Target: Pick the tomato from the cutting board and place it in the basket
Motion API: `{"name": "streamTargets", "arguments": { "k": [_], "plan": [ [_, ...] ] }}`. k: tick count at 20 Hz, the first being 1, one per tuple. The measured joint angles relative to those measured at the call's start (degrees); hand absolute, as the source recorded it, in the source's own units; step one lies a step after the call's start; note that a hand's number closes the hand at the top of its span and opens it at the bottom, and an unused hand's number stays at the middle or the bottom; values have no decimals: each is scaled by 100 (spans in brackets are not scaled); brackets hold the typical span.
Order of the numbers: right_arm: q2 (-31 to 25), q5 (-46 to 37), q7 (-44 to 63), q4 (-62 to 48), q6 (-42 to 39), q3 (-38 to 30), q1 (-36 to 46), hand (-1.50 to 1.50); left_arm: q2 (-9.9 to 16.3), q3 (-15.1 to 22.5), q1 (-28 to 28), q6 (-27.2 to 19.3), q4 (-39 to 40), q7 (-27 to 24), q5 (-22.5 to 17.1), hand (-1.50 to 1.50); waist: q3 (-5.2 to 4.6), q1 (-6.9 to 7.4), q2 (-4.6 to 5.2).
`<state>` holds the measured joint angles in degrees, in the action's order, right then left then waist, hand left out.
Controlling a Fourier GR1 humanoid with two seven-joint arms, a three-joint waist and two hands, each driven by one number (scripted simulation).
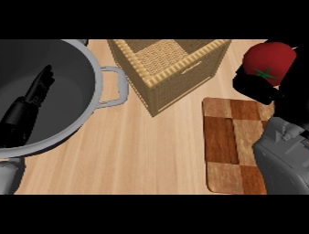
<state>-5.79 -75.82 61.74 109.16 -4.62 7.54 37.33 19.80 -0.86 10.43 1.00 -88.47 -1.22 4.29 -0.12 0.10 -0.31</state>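
Note:
The red tomato (270,60) with a green stem mark is held up at the upper right, above the far end of the checkered wooden cutting board (226,141). My right hand (254,87) is curled round it from below and from the right side. The woven basket (172,68) stands left of the tomato, its open top at the view's upper middle. My left hand (30,100) shows at the left with straight fingers pointing up, in front of the pot's inside; it holds nothing.
A large grey pot (83,114) with a side handle (117,87) fills the left of the view, close beside the basket. Light wooden counter (144,155) lies between the pot and the cutting board.

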Motion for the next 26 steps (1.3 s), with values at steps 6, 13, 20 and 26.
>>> {"name": "streamTargets", "arguments": {
  "k": [6,13,20,26],
  "plan": [
    [386,234,-36,-988,-271,-544,1835,150,1,-23,233,105,20,153,-25,0,1,71,28],
    [531,565,-79,-2946,-200,-1273,3466,150,-77,42,228,131,-50,157,34,0,0,169,60],
    [551,759,-107,-4834,210,-1912,4522,150,-69,5,207,209,-44,91,33,0,0,231,87],
    [542,1014,-133,-6166,455,-2447,5062,150,-87,-22,265,238,1,67,40,0,-1,245,105]
  ]
}}
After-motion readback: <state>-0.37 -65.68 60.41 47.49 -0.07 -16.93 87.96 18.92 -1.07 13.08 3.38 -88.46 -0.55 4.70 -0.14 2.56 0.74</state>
